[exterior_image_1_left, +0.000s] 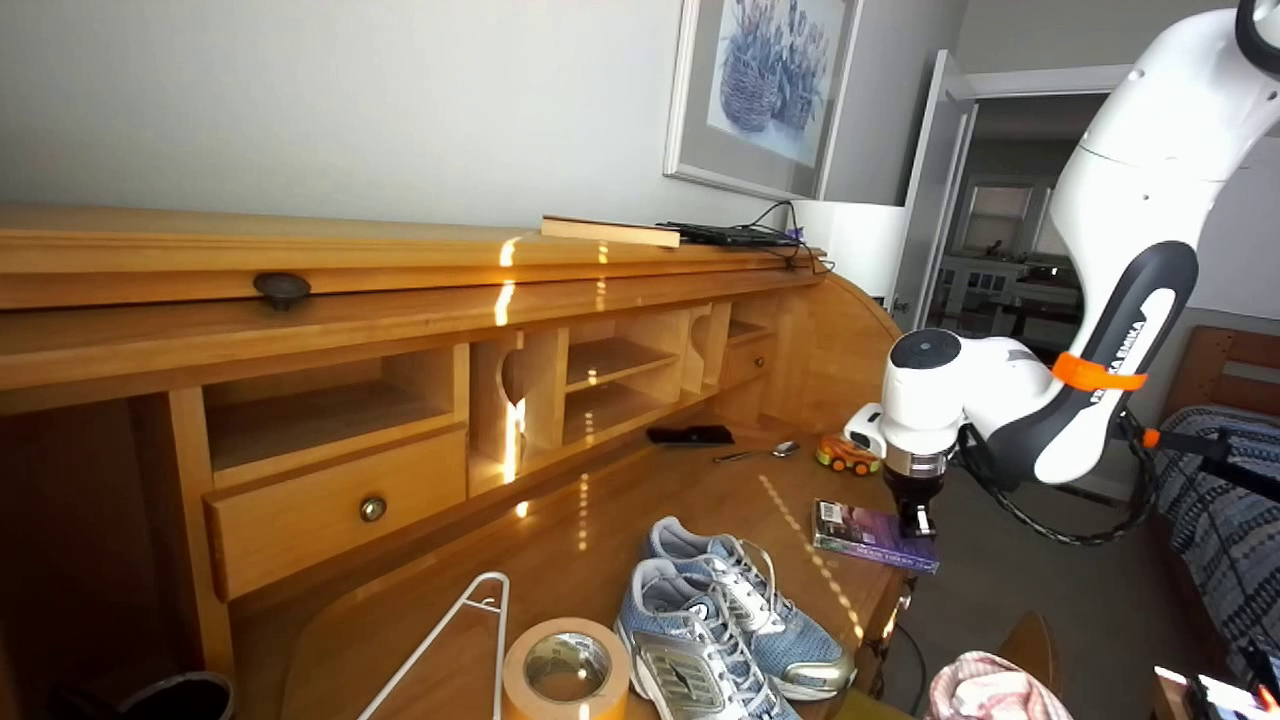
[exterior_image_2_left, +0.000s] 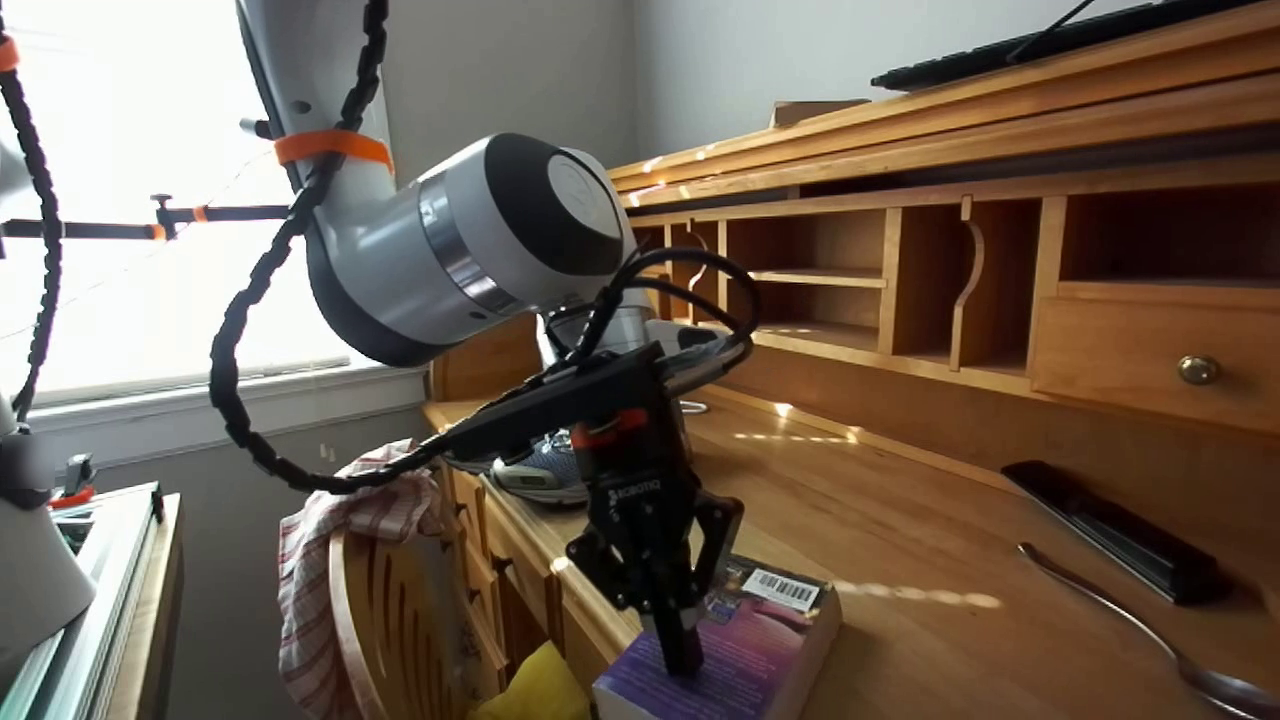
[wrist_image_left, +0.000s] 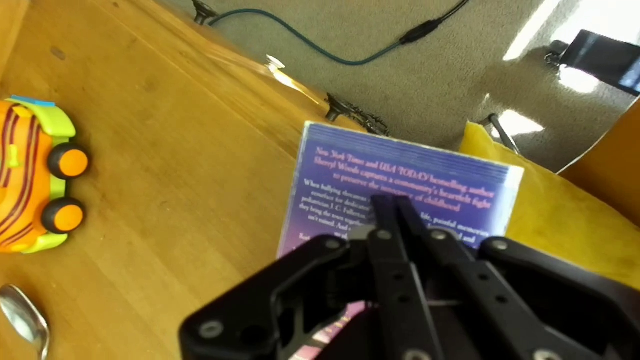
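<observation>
One paperback (wrist_image_left: 345, 160) lies on one desk (exterior_image_2_left: 900, 500). In the wrist view, one toy car (wrist_image_left: 22, 175) and one spoon (wrist_image_left: 22, 317) are left of the paperback. In an exterior view, two running shoes (exterior_image_1_left: 730, 620) sit left of the paperback, with one roll of tape (exterior_image_1_left: 515, 665) and one white hanger (exterior_image_1_left: 502, 630) farther left. In an exterior view, one black oblong object (exterior_image_2_left: 1115, 530) lies to its right, one wooden chair (exterior_image_2_left: 352, 615) and one checked cloth (exterior_image_2_left: 400, 510) to its left.

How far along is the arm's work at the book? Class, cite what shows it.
Apparently done: the approach, since the closed gripper is over the book. In hand: fingertips at or near it, contact unclear. Left, seemingly: any grip; the book lies on the desk, not between fingertips.
</observation>
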